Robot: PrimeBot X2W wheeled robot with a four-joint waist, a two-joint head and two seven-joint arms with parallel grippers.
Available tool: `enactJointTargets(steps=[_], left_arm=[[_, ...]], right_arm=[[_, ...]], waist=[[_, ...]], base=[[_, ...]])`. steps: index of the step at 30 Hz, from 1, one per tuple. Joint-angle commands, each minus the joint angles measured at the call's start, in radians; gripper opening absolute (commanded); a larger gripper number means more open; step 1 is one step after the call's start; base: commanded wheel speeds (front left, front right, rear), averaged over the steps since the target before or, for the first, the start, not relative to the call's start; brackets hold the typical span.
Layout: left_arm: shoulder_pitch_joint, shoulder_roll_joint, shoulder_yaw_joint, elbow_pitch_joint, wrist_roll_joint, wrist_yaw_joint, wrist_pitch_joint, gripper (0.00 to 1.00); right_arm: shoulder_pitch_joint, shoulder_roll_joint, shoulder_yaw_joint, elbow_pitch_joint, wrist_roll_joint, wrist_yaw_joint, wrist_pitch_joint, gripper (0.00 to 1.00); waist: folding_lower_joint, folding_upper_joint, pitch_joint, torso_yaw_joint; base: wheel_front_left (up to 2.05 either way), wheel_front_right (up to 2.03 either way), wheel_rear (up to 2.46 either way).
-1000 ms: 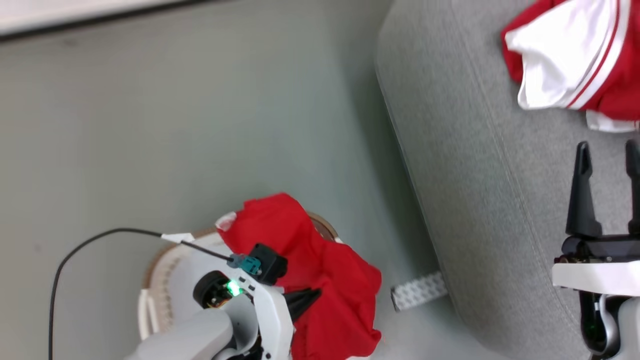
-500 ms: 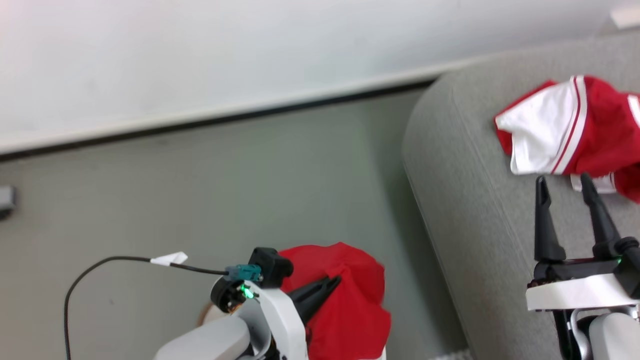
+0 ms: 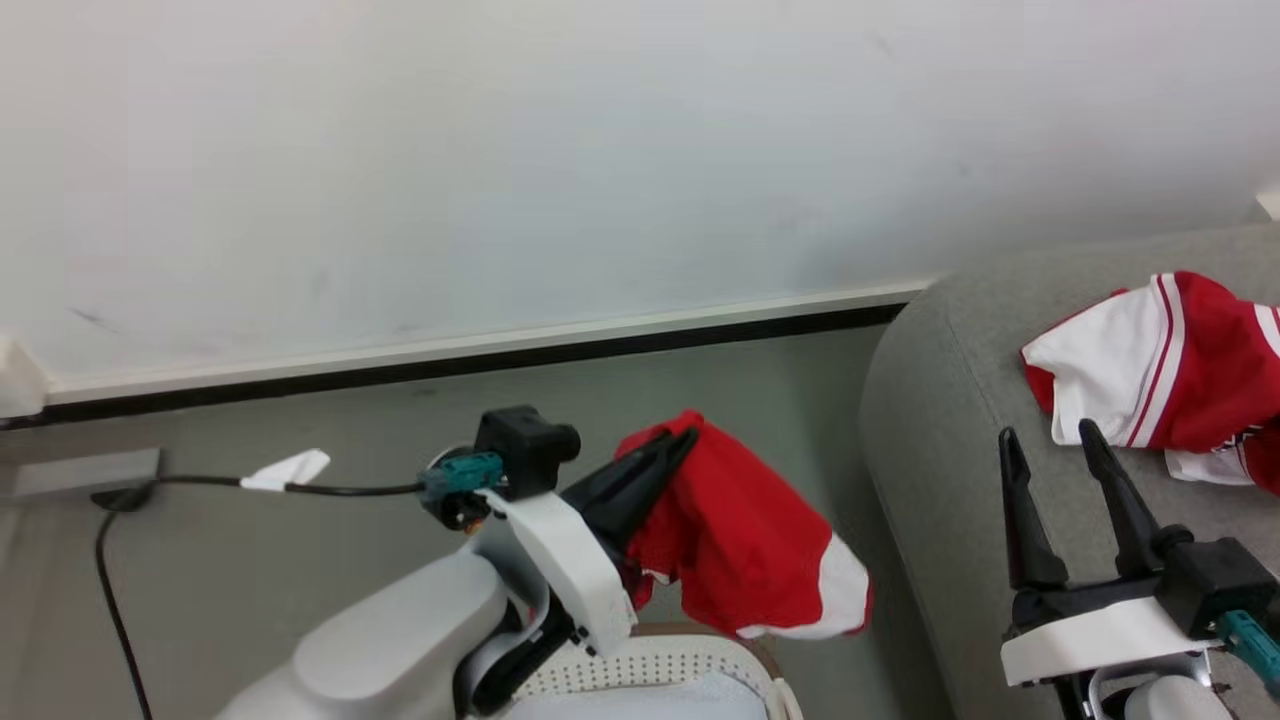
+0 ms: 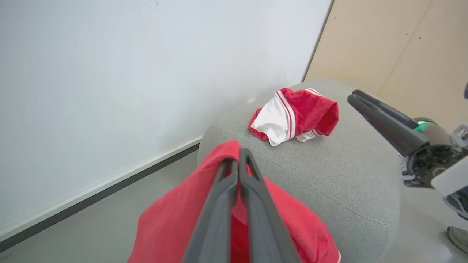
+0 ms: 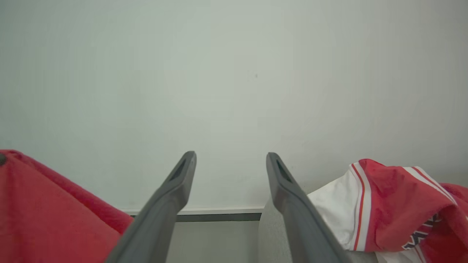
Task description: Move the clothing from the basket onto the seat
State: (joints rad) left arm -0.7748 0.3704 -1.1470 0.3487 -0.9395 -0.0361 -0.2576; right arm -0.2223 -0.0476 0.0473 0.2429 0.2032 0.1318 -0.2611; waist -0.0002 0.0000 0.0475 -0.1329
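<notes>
One garment [image 3: 1190,360] on the seat [image 3: 940,420] — second garment [image 3: 740,540] above the basket [image 3: 650,665], leftward.

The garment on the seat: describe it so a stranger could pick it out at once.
Find the big light-grey seat on the robot's right. On its top lies a crumpled red-and-white garment. Unlike the red garment pinched in the left gripper, it shows a white panel edged with thin red-white stripes.
</notes>
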Motion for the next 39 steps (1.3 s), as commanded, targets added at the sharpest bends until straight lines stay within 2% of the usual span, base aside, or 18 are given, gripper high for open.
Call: enactJointTargets(steps=[1,14,19,29,39], left_arm=[[-0.015,0.014,0.012,-0.018,0.018,0.011,-0.005,0.00],[-0.086,0.103,0.123,-0.180,0.046,0.125,-0.004,0.00],[-0.075,0.122,0.140,-0.213,0.043,0.150,-0.004,0.00],[-0.065,0.135,0.152,-0.224,0.038,0.164,-0.004,0.00],[-0.055,0.108,0.123,-0.213,0.037,0.147,0.004,0.00]], right_arm=[[0.011,-0.002,0.005,0.006,0.012,-0.002,-0.003,1.00],[0.039,-0.002,0.090,0.014,0.065,-0.002,-0.003,1.00],[0.035,-0.002,0.129,0.018,0.067,-0.002,-0.003,1.00],[0.017,-0.003,0.203,0.035,0.005,-0.002,-0.003,1.00],[-0.055,-0.051,0.335,0.118,-0.108,-0.002,-0.003,1.00]], waist=[[0.0002,0.0000,-0.022,0.018],[0.0002,0.0000,-0.062,0.046],[0.0002,0.0000,-0.064,0.046],[0.0002,0.0000,-0.059,0.047],[0.0002,0.0000,-0.064,0.075]], base=[[0.00,0.00,0.00],[0.00,0.00,0.00],[0.00,0.00,0.00],[0.00,0.00,0.00],[0.00,0.00,0.00]])
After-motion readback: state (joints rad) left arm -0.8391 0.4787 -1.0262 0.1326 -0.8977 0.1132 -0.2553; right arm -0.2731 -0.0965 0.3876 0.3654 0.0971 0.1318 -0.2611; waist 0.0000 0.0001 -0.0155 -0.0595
